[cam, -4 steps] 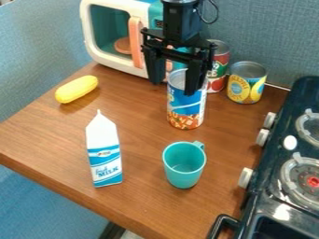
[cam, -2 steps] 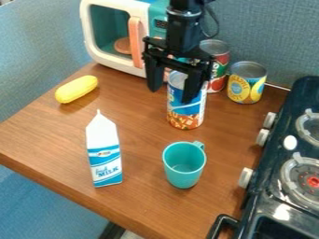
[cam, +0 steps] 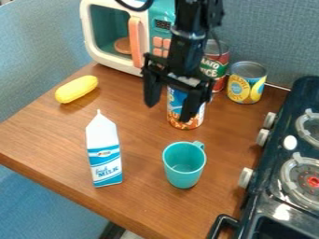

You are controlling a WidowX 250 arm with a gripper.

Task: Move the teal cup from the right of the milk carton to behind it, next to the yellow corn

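- So the claw (cam: 169,111) is hanging down from the top edge, a bit above the middle of the frame. It's spread pretty wide and isn't gripping anything.
- Blue can (cam: 176,100) is the closest thing to it, upright just above center. One finger is left of the can, the other crosses in front of its right part. Can't tell if either one touches it.
- Red can (cam: 215,67) stands behind that, upper right of center, partly hidden by the arm.
- Yellow can (cam: 244,88) is just beside the red one, to the right, also upright.
- Cup (cam: 183,165), teal, sits upright a little below center, handle at its upper right.
- Milk (cam: 105,156) carton is standing up, left of the cup and well apart from it.
- Corn (cam: 76,89) is lying on its side over in the upper left.
- Microwave (cam: 163,14), white and teal with an orangey handle, takes up the top left.
- Stove (cam: 259,198) is along the right edge, white knobs facing the wooden table (cam: 143,186).
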